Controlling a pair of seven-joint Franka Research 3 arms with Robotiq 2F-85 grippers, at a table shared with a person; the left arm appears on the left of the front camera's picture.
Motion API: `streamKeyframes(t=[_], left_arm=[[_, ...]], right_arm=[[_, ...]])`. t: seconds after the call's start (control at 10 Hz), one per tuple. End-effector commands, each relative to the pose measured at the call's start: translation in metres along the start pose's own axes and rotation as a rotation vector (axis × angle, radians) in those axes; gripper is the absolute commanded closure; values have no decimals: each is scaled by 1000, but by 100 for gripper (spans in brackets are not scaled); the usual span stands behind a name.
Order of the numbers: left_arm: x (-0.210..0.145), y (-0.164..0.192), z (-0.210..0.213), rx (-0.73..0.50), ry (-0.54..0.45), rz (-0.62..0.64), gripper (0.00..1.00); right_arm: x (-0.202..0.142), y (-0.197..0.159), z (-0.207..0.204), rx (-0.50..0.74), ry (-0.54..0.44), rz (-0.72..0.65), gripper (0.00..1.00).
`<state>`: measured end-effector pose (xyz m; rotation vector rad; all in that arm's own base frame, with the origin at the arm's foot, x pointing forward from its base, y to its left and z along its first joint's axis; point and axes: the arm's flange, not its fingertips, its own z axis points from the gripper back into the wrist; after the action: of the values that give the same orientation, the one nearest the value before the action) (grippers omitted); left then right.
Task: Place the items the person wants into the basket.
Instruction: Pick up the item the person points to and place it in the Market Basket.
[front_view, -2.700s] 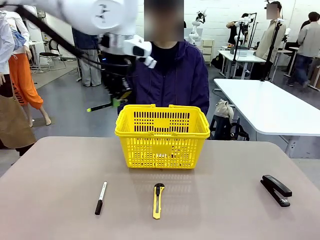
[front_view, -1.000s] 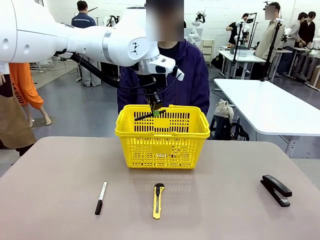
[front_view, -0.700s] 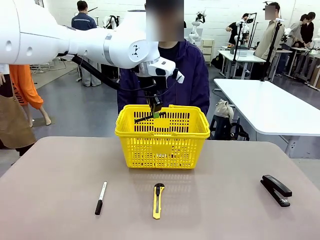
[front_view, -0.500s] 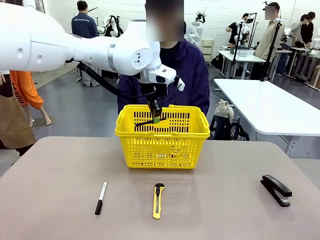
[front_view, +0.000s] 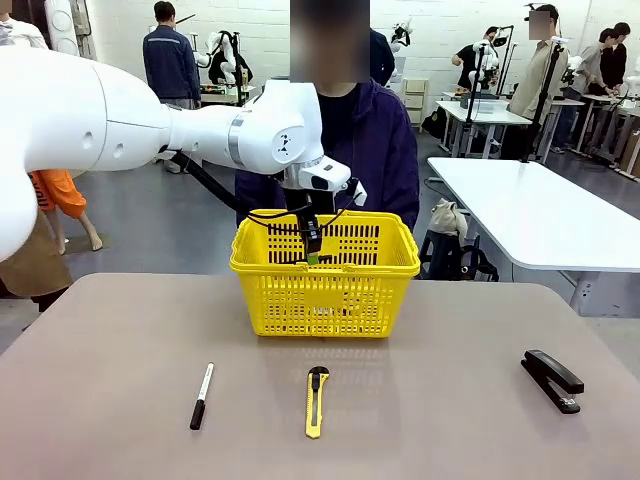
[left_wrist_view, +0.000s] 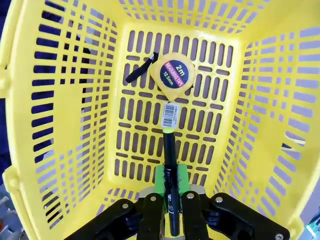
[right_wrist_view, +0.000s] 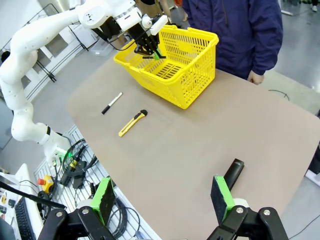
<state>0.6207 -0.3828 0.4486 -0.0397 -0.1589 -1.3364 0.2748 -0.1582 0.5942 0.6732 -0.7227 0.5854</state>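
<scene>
My left gripper (front_view: 312, 247) reaches down inside the yellow basket (front_view: 325, 290), shut on the thin black pen (left_wrist_view: 169, 147) with its yellow tip pointing sideways. The round yellow-and-black tape measure (left_wrist_view: 172, 76) lies on the basket floor, just beyond the pen's tip. On the table, front left of the basket, lies the white marker with a black cap (front_view: 202, 396). My right gripper (right_wrist_view: 162, 196) hangs open high above the table's near right side, with nothing between its green pads. The person (front_view: 355, 150) stands behind the basket.
A yellow utility knife (front_view: 316, 400) lies in front of the basket. A black stapler (front_view: 552, 379) rests near the table's right edge. In the right wrist view the basket (right_wrist_view: 170, 65), marker (right_wrist_view: 112, 103), knife (right_wrist_view: 133, 123) and stapler (right_wrist_view: 232, 172) are spread over the brown tabletop.
My left gripper has come down with the pen from rim height into the basket, and the pen is still about level. The right arm is unchanged.
</scene>
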Motion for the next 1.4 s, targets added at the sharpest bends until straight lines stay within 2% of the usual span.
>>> streamKeyframes(t=[0.0,0.5,0.6,0.7,0.8,0.9,1.3], left_arm=[[9,18,2,-23,17,-7,89],[11,21,-5,-39,31,-28,87],[11,21,-5,-38,31,-34,78],[11,21,-4,-36,31,-38,41],[11,20,-4,-36,33,-41,28],[11,20,-4,-34,32,-41,0],[11,19,-3,-33,34,-41,0]], right_arm=[[1,-1,0,11,-9,-2,0],[1,-1,0,11,-9,-2,0],[1,-1,0,11,-9,-2,0],[1,-1,0,11,-9,-2,0],[1,-1,0,11,-9,-2,0],[1,-1,0,11,-9,-2,0],[1,-1,0,11,-9,-2,0]])
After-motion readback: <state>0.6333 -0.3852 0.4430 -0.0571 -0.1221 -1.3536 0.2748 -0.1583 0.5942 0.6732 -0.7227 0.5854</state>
